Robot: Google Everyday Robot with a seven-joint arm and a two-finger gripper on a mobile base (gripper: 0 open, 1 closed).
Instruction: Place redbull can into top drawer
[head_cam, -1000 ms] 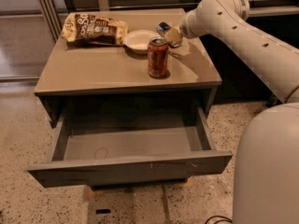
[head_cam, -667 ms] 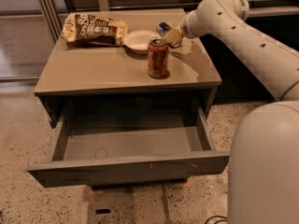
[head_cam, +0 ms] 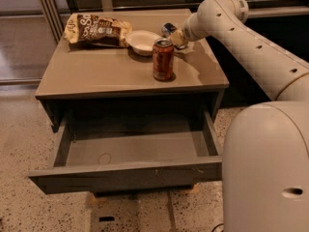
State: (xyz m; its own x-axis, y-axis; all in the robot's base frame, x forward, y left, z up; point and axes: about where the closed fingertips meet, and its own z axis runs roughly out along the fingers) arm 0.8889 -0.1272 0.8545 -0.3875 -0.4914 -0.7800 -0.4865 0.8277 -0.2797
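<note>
Silver redbull can [head_cam: 168, 29] lies on its side on the table [head_cam: 96, 69] just beside my claw [head_cam: 178, 37]; whether the claw grips it I cannot tell.

Two cans [head_cam: 163, 59], one bowl [head_cam: 143, 41], one chip bag [head_cam: 96, 30], one drawer [head_cam: 125, 175], one hand [head_cam: 179, 38] at rear can [head_cam: 169, 29]

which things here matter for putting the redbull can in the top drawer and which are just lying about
Part of the job: redbull can, back right of the table; top drawer, pulled open; hand, right beside the redbull can.
Just lying about: orange-red soda can, white bowl, chip bag, all on the table.
</note>
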